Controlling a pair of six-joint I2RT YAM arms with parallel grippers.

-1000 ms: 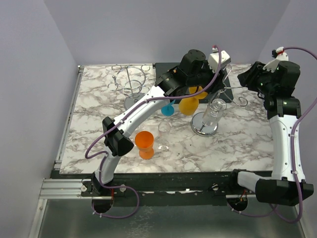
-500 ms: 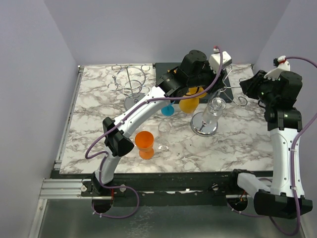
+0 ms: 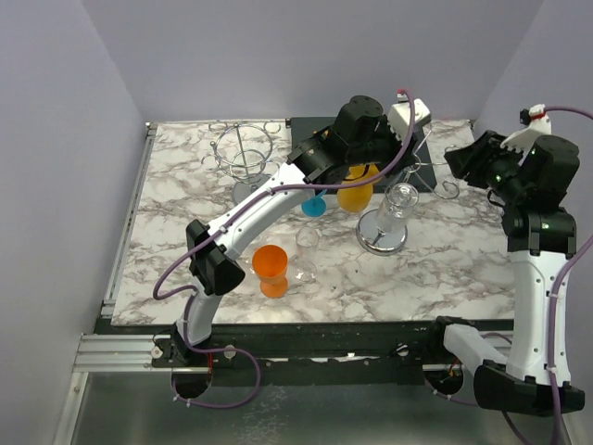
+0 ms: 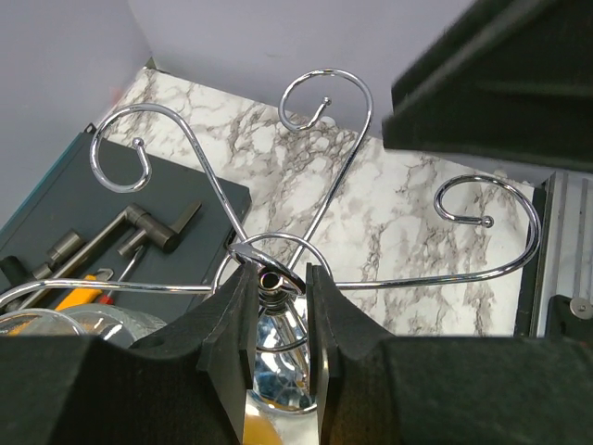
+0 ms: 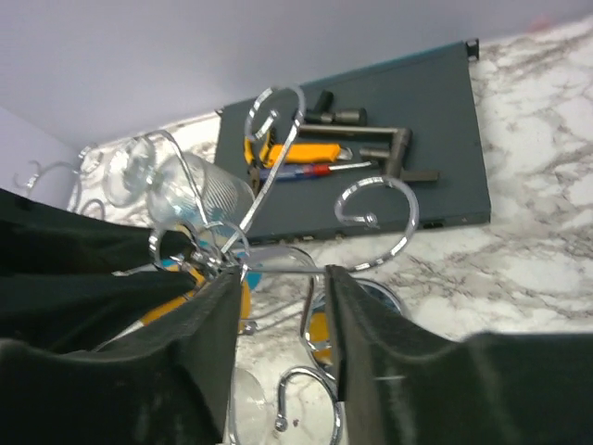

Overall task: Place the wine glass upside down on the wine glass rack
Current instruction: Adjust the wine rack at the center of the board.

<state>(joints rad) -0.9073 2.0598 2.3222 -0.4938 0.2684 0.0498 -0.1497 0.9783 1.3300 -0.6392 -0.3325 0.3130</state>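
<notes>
The dark tray [image 5: 435, 139] at the far edge of the table [image 3: 185, 232] holds loose tools [image 5: 366, 139]: grey metal pieces, a yellow-handled one and a red-handled one. Any lettering on them is too small to read.

The chrome rack [image 3: 382, 239] stands right of centre. The clear ribbed wine glass [image 3: 400, 200] hangs on it, bowl down, on the rack's right side. A yellow glass [image 3: 355, 197] is close against the rack's left side, with a blue glass [image 3: 313, 207] just left of it; whether those two hang or stand cannot be told. An orange glass [image 3: 270, 262] stands near the front of the table, and a second wire rack [image 3: 243, 153] stands at the far left.

The left gripper [image 4: 278, 280] is over the rack's centre, its fingers pressed in on the loop at the top of the post. The right gripper [image 5: 284, 275] has its fingers apart, with one thin rack arm passing between them unclamped
</notes>
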